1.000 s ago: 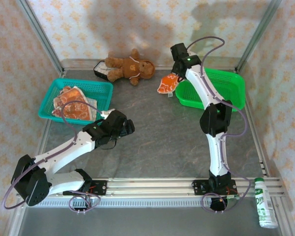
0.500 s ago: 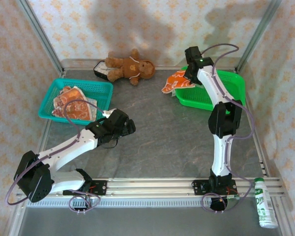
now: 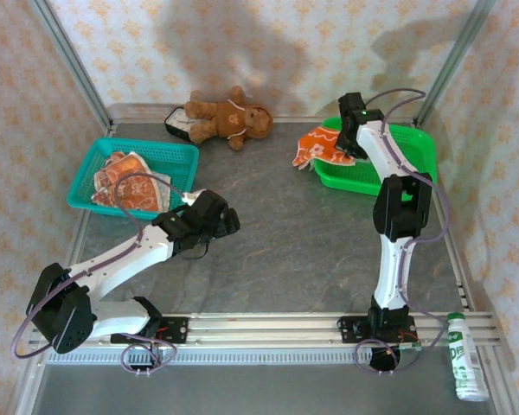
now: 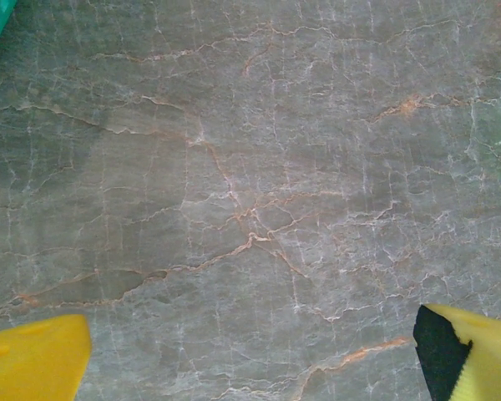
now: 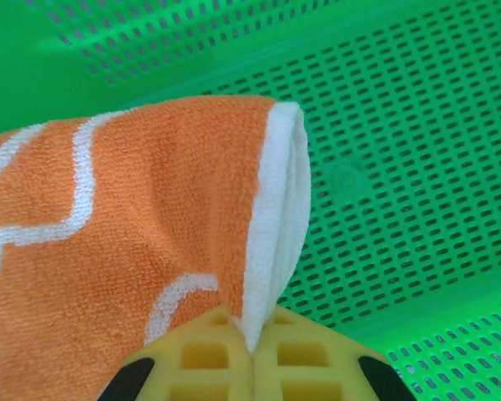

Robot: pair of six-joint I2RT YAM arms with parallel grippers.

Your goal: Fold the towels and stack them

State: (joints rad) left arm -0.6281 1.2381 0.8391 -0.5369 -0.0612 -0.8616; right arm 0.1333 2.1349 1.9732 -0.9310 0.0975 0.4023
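right gripper (image 5: 252, 351), jaws pressed together on the white hem of the orange towel (image 5: 134, 234), which is pinched at one edge between the yellow fingertips. from the pinch the cloth runs forward and off to one side of the fingers, its white flower lines showing. directly beneath and beyond the fingertips lies the perforated floor of the green basket (image 5: 384, 125). seen from above, the gripper hangs over the basket's rim on the side nearest the other arm, and the towel drapes from it across that rim toward the open table (image 3: 294, 233). an edge grip of this kind is judged to let the cloth hang free and unfurl, so that it can be drawn clear of the basket and spread flat for folding; no fold is yet made in it.

left gripper (image 3: 223, 220), jaws spread as wide as they go and holding nothing, is poised low over bare marbled table. this open, central post is judged to be a waiting position from which it can take a second corner. to its outer side sits the teal basket (image 3: 169, 156), where the other towels (image 3: 125, 181) lie as an orange-and-cream heap, judged the growing stack.

beyond both grippers, by the back wall, rests a brown teddy bear (image 3: 229, 117), no part of the task.
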